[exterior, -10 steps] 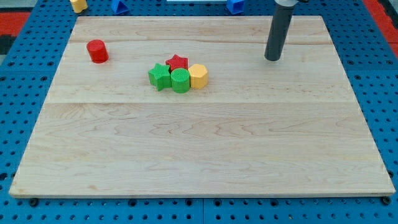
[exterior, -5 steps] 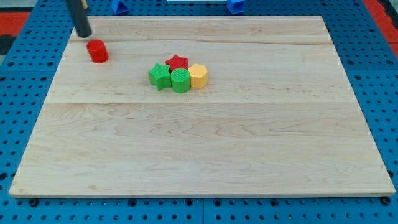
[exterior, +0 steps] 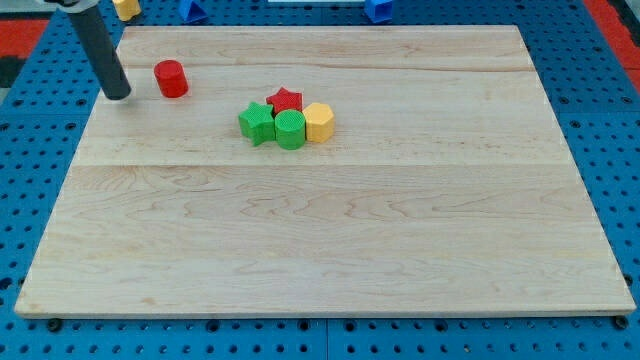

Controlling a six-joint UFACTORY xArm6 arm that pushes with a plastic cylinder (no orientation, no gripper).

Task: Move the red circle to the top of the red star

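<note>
The red circle [exterior: 171, 78] stands on the wooden board [exterior: 330, 230] at the upper left. The red star [exterior: 286, 99] sits near the upper middle, at the back of a tight cluster with a green star [exterior: 256, 123], a green cylinder [exterior: 290, 129] and a yellow block [exterior: 318, 121]. My tip [exterior: 119, 95] rests on the board to the left of the red circle and slightly below it, a short gap apart. The red circle lies well to the left of the red star.
Beyond the board's top edge lie a yellow block [exterior: 126, 8], a blue block [exterior: 194, 11] and another blue block [exterior: 377, 9]. A blue pegboard [exterior: 610, 130] surrounds the board.
My tip swept from the upper right across to the upper left, then came to the left of the red circle. The red circle has shifted a little to the right and up.
</note>
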